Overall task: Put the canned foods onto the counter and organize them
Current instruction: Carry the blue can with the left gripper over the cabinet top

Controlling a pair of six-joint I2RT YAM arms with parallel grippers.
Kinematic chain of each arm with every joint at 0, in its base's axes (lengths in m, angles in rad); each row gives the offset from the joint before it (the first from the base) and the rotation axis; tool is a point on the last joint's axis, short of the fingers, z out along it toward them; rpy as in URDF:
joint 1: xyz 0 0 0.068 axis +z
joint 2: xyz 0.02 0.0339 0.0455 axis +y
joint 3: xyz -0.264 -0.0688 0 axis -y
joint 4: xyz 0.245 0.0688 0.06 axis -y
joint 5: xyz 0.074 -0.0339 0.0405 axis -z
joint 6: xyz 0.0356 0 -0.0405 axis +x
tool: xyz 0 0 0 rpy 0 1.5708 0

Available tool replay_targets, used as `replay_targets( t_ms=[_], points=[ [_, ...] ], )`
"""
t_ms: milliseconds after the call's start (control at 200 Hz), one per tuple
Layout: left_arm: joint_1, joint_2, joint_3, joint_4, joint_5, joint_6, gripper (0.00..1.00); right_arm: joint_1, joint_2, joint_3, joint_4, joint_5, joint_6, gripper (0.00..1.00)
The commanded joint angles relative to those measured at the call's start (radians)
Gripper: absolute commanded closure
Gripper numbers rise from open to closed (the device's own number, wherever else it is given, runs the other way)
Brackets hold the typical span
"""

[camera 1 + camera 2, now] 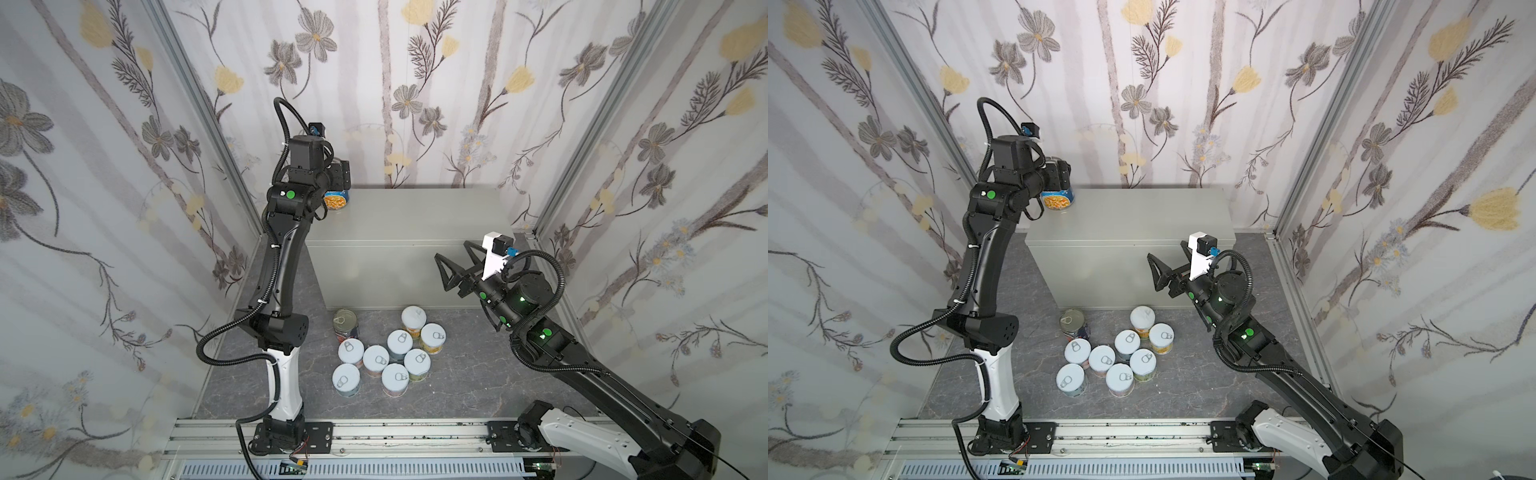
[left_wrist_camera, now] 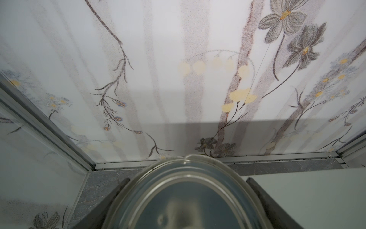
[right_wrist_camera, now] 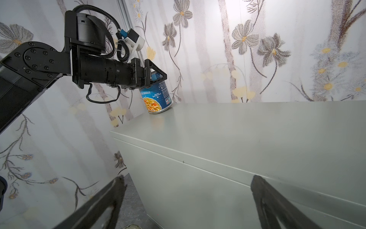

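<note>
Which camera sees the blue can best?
The right wrist view: the blue can shows its label side-on, in the left gripper. Both top views catch only part; the left wrist view only its blurry lid.

eight short pale-lidded cans (image 1: 376, 359), one taller steel-topped can (image 1: 345, 322) and one taller blue-labelled can (image 1: 336, 201) make ten cans in all, nine on the dark marbled floor (image 1: 457, 386), one at the single light-grey counter (image 1: 415, 216).

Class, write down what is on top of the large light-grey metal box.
One blue-labelled cylindrical soup can near a back corner of the box, its upper part clamped in the black left gripper. The gripper hides the can's lid in both top views.
</note>
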Motion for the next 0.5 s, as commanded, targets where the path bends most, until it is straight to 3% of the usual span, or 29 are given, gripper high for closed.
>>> replay_targets(
  t_ms=[0, 495],
  points=[
    [0.0, -0.012, 0.015, 0.103, 0.004, -0.008, 0.23, 0.003, -0.003, -0.002, 0.008, 0.011, -0.009, 0.0],
    [-0.001, -0.005, 0.015, 0.121, 0.001, -0.003, 0.09, 0.001, -0.012, -0.007, -0.001, 0.023, -0.014, 0.0]
  ],
)
